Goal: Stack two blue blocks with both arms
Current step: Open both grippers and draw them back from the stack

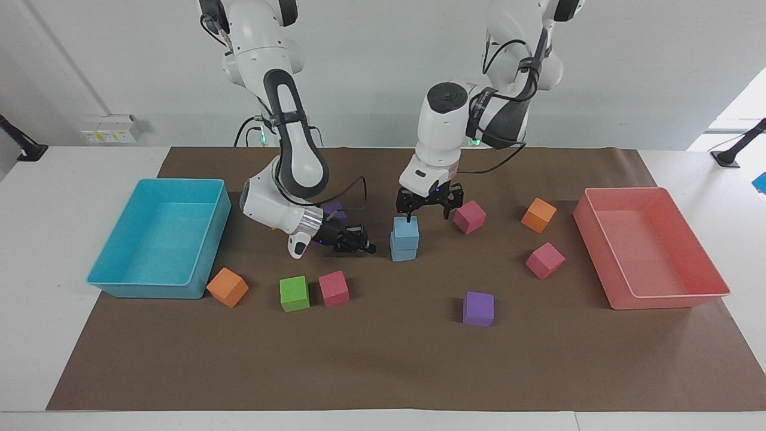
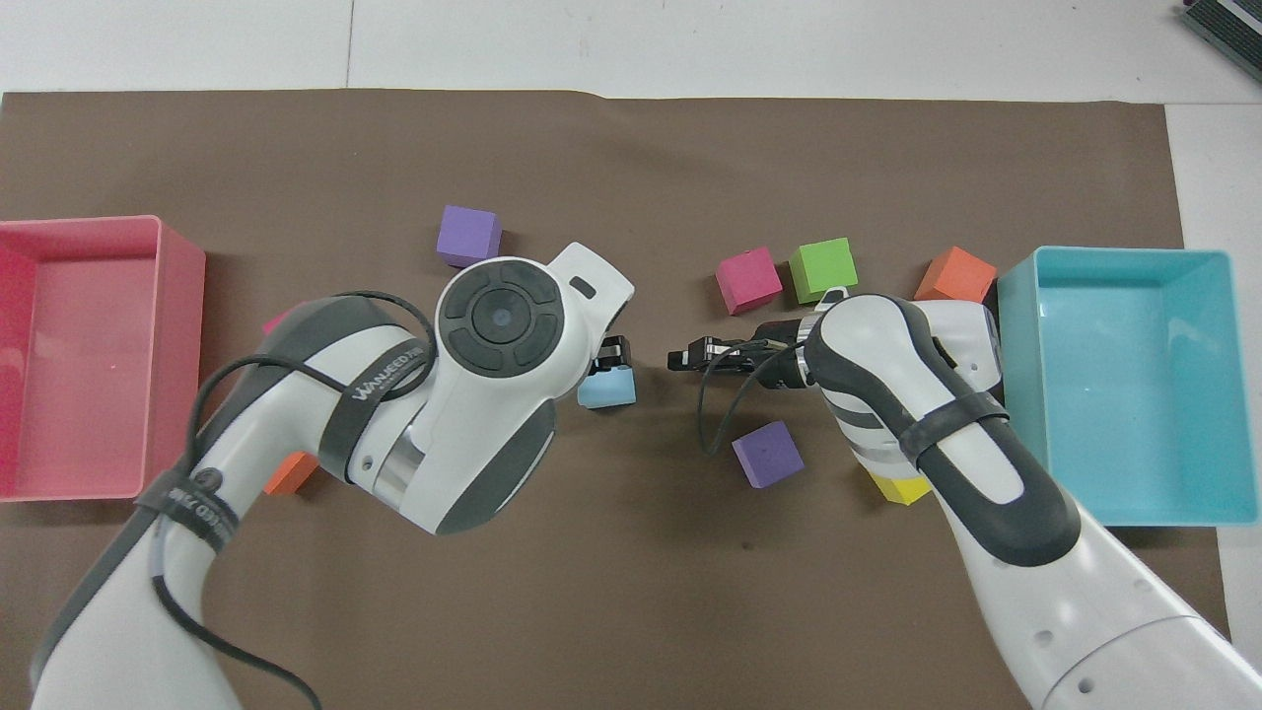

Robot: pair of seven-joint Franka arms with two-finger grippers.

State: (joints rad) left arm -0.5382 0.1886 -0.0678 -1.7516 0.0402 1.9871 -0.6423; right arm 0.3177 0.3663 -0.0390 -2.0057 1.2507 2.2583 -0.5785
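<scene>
Sky-blue blocks (image 1: 405, 238), turquoise tray (image 1: 119, 280), salmon-pink tray (image 1: 670, 299), brown mat (image 1: 383, 365), white arms (image 1: 440, 129).

Apparently "WANJEED", partly legible, on the left arm (image 2: 380, 360) strap
</scene>
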